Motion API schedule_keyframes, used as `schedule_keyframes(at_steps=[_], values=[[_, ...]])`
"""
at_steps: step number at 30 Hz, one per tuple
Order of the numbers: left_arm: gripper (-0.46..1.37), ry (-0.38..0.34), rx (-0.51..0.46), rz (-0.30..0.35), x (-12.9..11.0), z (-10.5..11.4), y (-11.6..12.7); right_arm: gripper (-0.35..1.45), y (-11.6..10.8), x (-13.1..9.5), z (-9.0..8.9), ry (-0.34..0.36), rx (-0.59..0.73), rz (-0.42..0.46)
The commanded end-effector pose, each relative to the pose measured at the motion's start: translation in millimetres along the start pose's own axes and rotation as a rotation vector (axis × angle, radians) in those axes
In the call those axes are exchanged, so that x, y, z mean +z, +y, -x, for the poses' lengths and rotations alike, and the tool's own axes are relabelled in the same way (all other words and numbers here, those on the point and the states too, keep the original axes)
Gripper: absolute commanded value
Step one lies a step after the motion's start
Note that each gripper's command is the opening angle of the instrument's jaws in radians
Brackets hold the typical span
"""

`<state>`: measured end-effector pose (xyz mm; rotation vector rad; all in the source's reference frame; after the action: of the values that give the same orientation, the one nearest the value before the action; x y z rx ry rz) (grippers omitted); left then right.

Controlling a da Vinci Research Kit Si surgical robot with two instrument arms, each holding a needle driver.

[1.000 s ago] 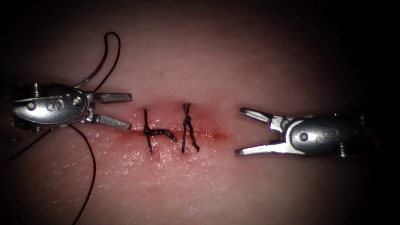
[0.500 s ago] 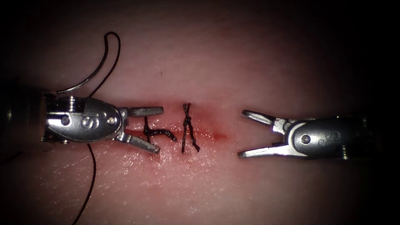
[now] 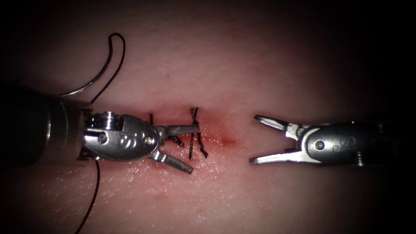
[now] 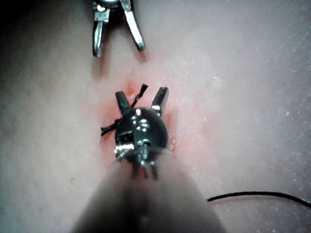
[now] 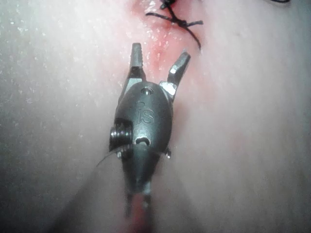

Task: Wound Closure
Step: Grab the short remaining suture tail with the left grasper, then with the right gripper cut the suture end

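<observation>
Advancing rightward since a second ago, the left tool point(image 3: 193, 148) now straddles the stitches point(image 3: 196, 138) on the cut point(image 3: 219, 141), jaws wide, holding nothing. Behind it the needle point(image 3: 93, 78) lies, seemingly loose, trailing thread point(image 3: 94, 190). Right tool point(image 3: 252, 138) gapes empty.
</observation>
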<state>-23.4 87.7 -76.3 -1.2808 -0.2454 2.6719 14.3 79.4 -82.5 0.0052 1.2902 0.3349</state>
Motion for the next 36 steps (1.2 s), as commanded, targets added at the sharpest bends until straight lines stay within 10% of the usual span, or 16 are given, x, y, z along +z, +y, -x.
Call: schedule_keyframes(at_steps=[1, 17, 21, 23, 36], values=[[0.44, 0.000, 0.001, 0.001, 0.1, 0.0, 0.0, 1.09, 0.0, 0.0, 0.0, 0.000, 0.000, -0.003], [0.31, 0.002, 0.031, 0.004, 2.3, 0.8, -0.4, 1.09, -0.2, 0.1, 0.4, 0.001, 0.002, -0.002], [0.06, 0.002, 0.042, 0.006, 2.6, 0.9, -0.5, 1.08, -0.3, 0.1, 0.4, 0.001, 0.002, -0.002], [-0.35, 0.004, 0.052, 0.012, 2.6, 0.8, -0.5, 1.08, -0.3, 0.1, 0.5, 0.002, 0.001, -0.002], [-0.35, 0.058, 0.070, -0.062, 0.9, 2.7, -1.8, 1.20, -0.5, 2.2, 0.8, -0.002, -0.019, 0.010]])
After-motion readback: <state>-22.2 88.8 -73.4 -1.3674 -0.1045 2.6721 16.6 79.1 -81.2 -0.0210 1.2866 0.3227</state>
